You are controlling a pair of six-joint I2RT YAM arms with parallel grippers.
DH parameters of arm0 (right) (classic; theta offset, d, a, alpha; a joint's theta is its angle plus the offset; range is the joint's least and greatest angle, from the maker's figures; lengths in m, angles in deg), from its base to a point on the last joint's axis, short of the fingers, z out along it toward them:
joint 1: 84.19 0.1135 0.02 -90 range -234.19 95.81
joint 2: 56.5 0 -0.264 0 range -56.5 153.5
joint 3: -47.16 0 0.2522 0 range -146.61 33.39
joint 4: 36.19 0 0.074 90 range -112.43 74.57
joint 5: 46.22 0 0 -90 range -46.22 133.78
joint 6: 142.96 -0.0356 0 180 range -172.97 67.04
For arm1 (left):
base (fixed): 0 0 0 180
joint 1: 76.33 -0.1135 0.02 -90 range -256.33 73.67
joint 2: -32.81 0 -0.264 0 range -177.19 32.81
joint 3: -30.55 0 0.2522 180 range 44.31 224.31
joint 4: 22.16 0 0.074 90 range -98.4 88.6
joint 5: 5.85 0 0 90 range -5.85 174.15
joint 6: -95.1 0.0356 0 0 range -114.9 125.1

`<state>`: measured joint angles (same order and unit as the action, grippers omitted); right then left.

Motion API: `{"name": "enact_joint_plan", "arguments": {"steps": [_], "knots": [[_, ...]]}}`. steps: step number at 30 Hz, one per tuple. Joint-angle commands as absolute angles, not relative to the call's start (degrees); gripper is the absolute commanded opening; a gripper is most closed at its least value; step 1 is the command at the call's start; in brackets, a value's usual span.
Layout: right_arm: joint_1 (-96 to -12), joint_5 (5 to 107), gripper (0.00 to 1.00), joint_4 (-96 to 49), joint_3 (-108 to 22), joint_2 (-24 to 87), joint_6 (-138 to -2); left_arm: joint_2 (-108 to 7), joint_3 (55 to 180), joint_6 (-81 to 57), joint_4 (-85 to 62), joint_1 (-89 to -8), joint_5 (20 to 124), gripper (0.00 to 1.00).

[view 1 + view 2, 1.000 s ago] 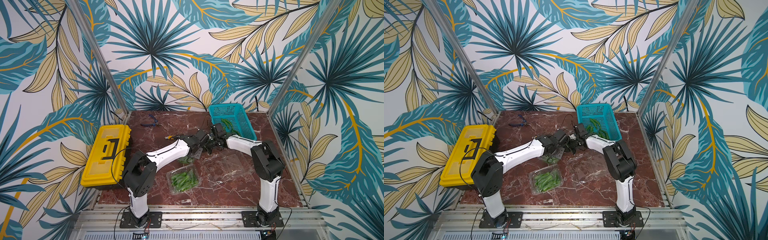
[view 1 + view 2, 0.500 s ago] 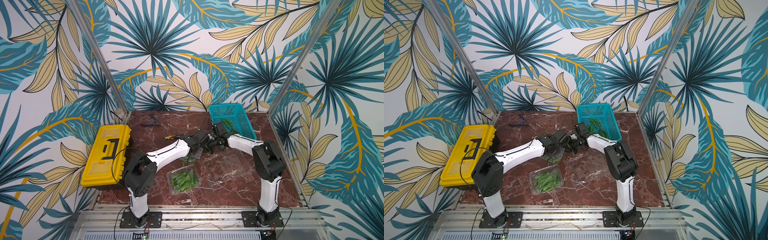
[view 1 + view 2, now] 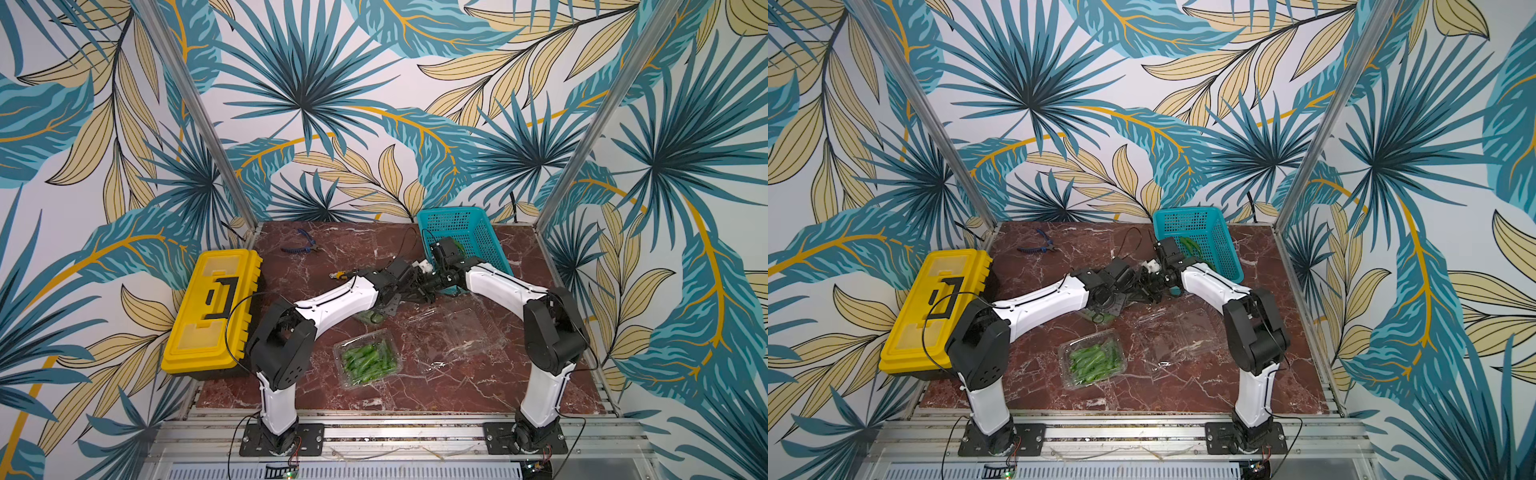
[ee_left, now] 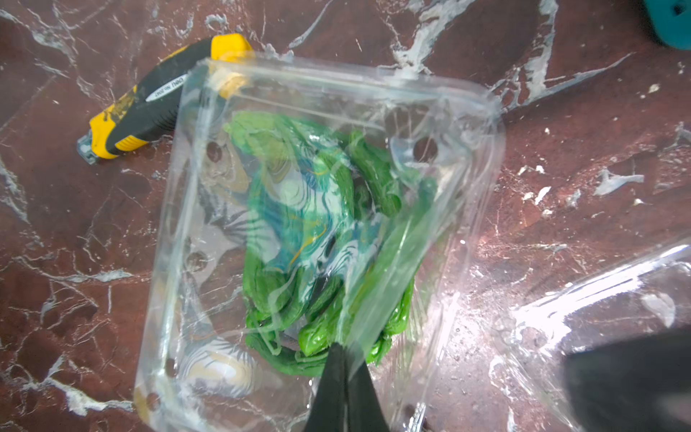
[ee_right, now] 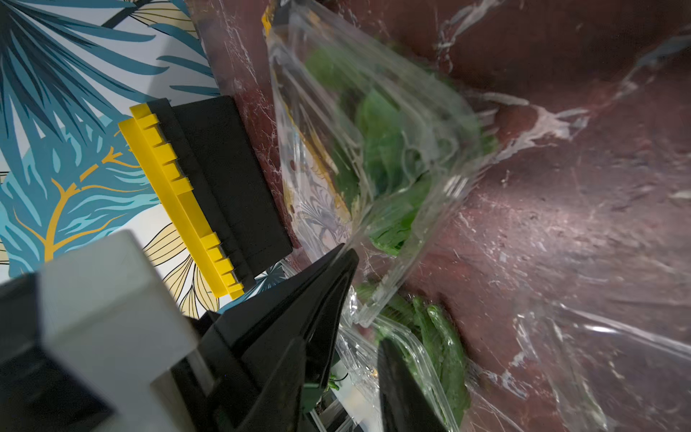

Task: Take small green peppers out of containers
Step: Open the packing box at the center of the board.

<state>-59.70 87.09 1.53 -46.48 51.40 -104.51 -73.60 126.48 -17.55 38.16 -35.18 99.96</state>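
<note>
Left gripper [image 4: 338, 348] clamped clear plastic clamshell punnet [image 4: 179, 224], slender green peppers [image 4: 269, 284] inside; right gripper [image 5: 344, 389] hung part-open, empty. Second full punnet [image 3: 344, 374] waited, six o'clock.

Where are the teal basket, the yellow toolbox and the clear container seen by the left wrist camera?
teal basket [image 3: 452, 219], in a top view, on its perforated back wall.
yellow toolbox [image 3: 187, 320], in a top view, on the yellow lid beside the handle.
clear container [image 4: 190, 232], left wrist view, on bare plastic near its side wall.
</note>
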Motion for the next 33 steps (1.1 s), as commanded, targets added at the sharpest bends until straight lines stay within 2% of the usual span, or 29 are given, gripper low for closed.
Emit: {"name": "enact_joint_plan", "arguments": {"steps": [1, 16, 21, 24, 33], "knots": [[-60.3, 83.7, 0.34, 5.36, -46.19, 52.11, -102.68, -74.5, 129.55, -18.1, 39.5, -35.37, 98.89, 0.0], [-59.57, 86.53, 0.34, -0.6, -49.35, 61.12, -106.68, -74.77, 130.62, -17.93, 39.23, -35.29, 94.97, 0.0], [-58.56, 84.31, 0.34, 3.07, -50.78, 63.11, -106.19, -73.52, 130.71, -18.74, 37.35, -35.49, 91.71, 0.0], [-58.58, 82.21, 0.34, 6.38, -50.82, 63.71, -104.92, -71.88, 129.91, -19.71, 34.19, -35.91, 87.89, 0.0], [-59.18, 78.62, 0.33, 12.15, -51.17, 64.51, -102.59, -63.91, 119.32, -28.55, 17.74, -42.12, 68.13, 0.0]]}}
